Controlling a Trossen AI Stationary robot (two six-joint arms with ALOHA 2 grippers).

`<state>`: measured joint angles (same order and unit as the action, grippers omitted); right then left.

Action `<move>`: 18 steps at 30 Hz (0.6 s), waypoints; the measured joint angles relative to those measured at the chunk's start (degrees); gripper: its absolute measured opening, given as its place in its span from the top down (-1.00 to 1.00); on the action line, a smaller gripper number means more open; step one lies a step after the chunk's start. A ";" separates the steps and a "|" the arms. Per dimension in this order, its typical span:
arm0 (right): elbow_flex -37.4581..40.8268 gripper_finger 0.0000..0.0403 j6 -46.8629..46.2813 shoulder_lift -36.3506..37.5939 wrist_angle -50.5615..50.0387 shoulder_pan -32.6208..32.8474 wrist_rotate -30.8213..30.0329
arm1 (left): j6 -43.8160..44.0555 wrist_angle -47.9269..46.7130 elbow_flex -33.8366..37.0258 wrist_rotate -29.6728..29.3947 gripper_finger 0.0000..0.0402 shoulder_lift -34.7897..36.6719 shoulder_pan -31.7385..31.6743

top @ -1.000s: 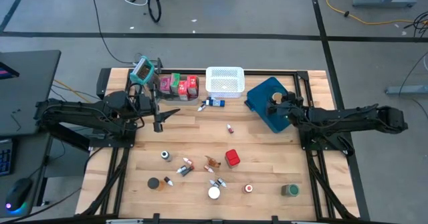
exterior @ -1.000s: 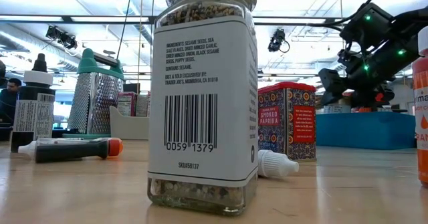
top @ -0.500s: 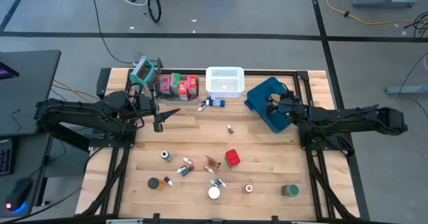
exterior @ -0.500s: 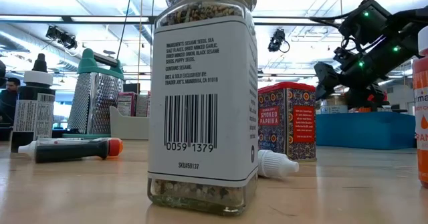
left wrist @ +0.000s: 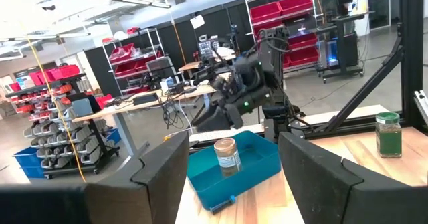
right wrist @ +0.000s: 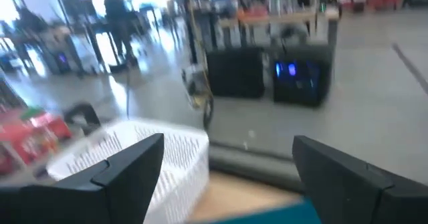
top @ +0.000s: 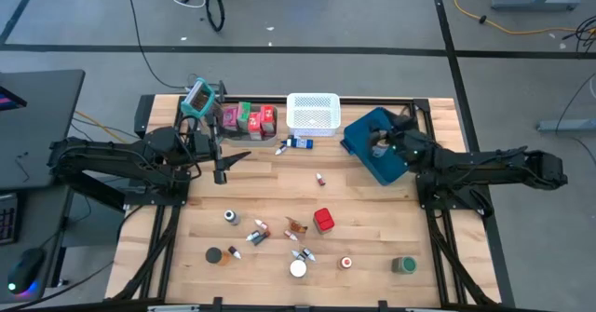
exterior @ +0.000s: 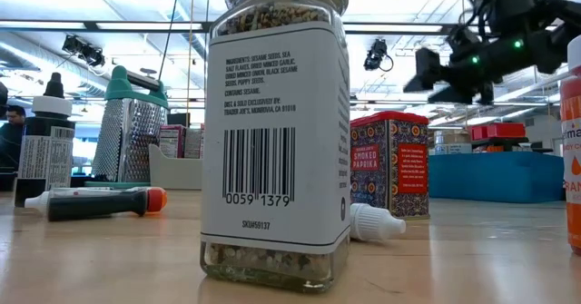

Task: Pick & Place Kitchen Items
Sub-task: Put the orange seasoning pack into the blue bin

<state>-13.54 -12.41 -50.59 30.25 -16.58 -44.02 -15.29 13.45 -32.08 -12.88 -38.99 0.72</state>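
Observation:
Small kitchen items lie scattered on the wooden table: a red paprika tin (top: 323, 221) (exterior: 390, 165), a white-lidded seasoning jar (top: 298, 268) (exterior: 277, 132), a green-lidded jar (top: 404, 265) (left wrist: 388, 134), and tiny bottles and tubes. Red and green cartons (top: 250, 118) stand in a grey bin. A brown-lidded jar (left wrist: 227, 156) stands upright in the blue tray (top: 358, 135). My right gripper (top: 380, 142) (exterior: 428, 72) (right wrist: 227, 147) hovers open above that tray, touching nothing. My left gripper (top: 231, 165) (left wrist: 233, 144) waits open over the table's left part.
A white mesh basket (top: 312, 113) (right wrist: 134, 160) sits at the far edge between the grey bin and the blue tray. A metal grater with a teal handle (top: 200, 98) (exterior: 134, 127) stands at the far left corner. Wood with scattered small items lies between the two arms.
My right gripper has risen from just above the blue tray to well over it and has shifted slightly toward the table's left. The left arm has kept still. The table items have not moved.

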 joint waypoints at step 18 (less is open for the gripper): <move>0.00 -0.66 11.78 0.00 28.42 0.15 30.33 | -0.57 -0.22 0.00 0.01 -0.20 0.01 -0.01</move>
<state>-13.54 -0.63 -50.59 58.67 -16.43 -13.69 -15.86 13.23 -32.08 -12.86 -38.98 0.71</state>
